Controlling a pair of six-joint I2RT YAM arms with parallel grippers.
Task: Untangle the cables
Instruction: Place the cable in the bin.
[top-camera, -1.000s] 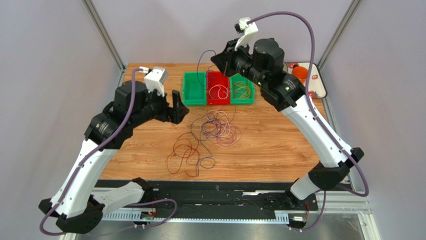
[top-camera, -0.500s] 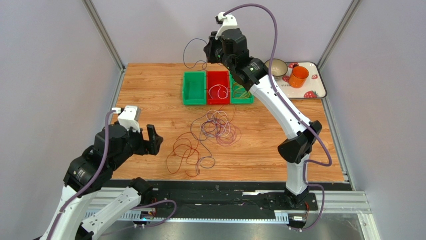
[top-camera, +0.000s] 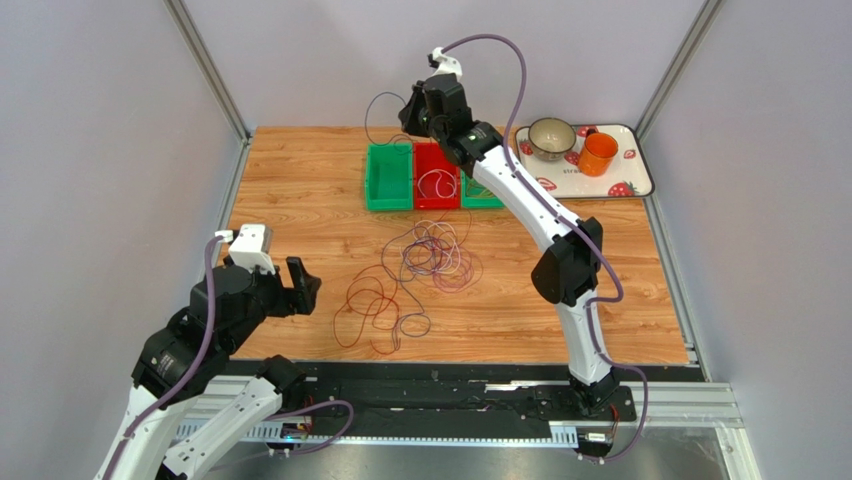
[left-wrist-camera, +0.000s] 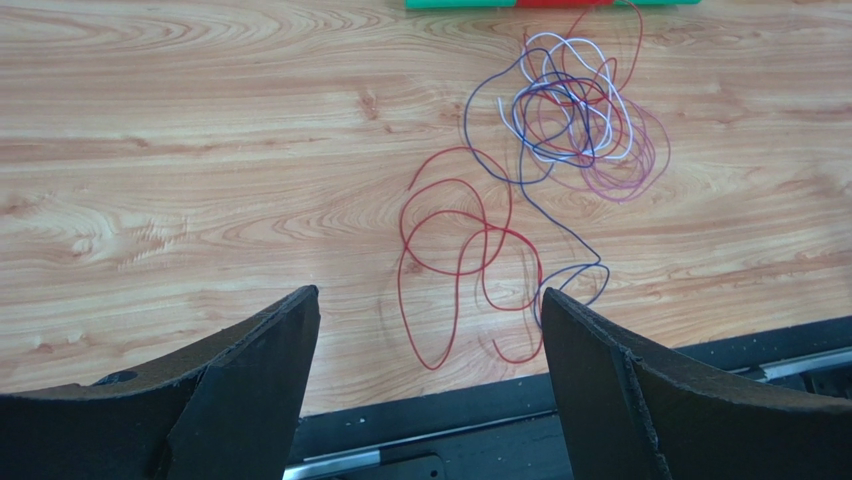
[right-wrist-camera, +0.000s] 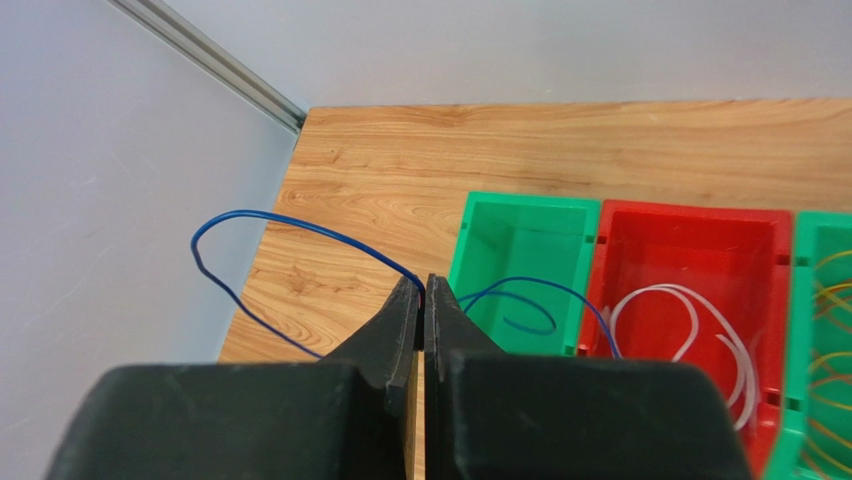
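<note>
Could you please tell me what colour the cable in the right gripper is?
The cable is blue, clearest in the right wrist view.

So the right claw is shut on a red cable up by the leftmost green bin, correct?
Not quite. The cable pinched in the right claw is blue, not red; the right wrist view shows it plainly. The rest holds: the claw is shut on it, up by the leftmost green bin.

Left arm folded low at table's near-left corner, left gripper (left-wrist-camera: 430, 300) jaws wide apart. Right arm stretched toward far edge, right gripper (right-wrist-camera: 423, 290) jaws pressed together on blue cable (right-wrist-camera: 250, 212)
</note>
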